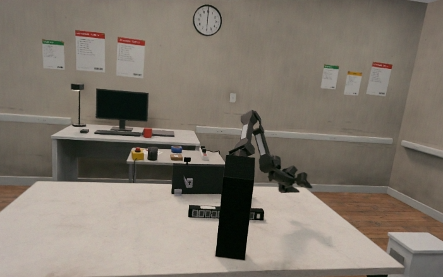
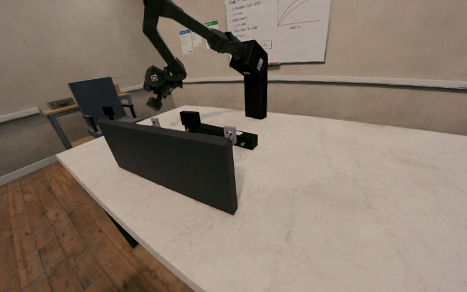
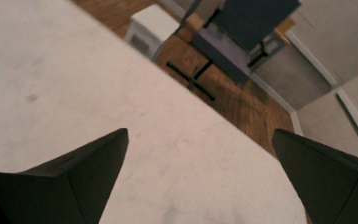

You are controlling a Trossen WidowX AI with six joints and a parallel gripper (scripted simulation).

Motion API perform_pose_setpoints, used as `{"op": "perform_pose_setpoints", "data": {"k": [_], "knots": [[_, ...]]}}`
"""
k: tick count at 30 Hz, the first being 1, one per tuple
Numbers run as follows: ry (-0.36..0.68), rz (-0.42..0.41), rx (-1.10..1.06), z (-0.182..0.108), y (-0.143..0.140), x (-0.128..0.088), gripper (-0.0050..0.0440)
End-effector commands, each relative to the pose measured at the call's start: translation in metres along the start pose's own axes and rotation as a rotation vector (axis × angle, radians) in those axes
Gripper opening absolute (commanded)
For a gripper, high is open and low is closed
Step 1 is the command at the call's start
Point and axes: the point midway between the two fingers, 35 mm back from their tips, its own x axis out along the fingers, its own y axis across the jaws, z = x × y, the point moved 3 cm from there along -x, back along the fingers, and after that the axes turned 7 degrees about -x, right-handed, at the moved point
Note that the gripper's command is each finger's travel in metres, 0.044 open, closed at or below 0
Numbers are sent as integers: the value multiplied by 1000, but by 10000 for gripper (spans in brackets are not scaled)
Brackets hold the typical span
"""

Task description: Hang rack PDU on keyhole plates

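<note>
The dark parallel-jaw gripper (image 1: 293, 184) hangs with its jaws spread wide and nothing between them; in the wrist view the two pointed dark fingers frame only bare white marble table top (image 3: 56, 75) near its edge, with a blue office chair (image 3: 251, 30) on the wooden floor beyond. The long black rack PDU (image 1: 204, 212) lies flat on the table, well apart from the gripper, partly hidden in the top view behind the arm's tall black pedestal (image 1: 235, 209). Its long axis runs roughly parallel to the upright dark grey panel (image 2: 169, 163) that carries the small light-grey keyhole plates (image 2: 229, 133), and it rests between that panel and the pedestal. The gripper sits off one end of the PDU, above and outward from it, so I judge it must swing back inward and descend across the bar's narrow width to grasp it.
</note>
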Motion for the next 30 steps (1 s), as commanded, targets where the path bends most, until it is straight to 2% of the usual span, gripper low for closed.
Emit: {"op": "perform_pose_setpoints", "data": {"k": [1, 7, 9, 10, 11, 16, 24, 26, 27, 28, 30], "knots": [[44, 61, -131, 12, 26, -22, 440], [87, 175, -332, 13, 57, -54, 440], [87, 175, -332, 13, 57, -54, 440], [118, 194, -380, 9, 60, -60, 440], [102, 244, -448, 12, 70, -74, 440], [107, 347, -615, 14, 88, -103, 440], [91, 522, -890, 9, 103, -153, 440], [91, 522, -890, 9, 103, -153, 440], [111, 551, -944, 4, 103, -160, 440], [72, 601, -1010, 5, 106, -175, 440], [56, 649, -1083, 3, 107, -187, 440]]}}
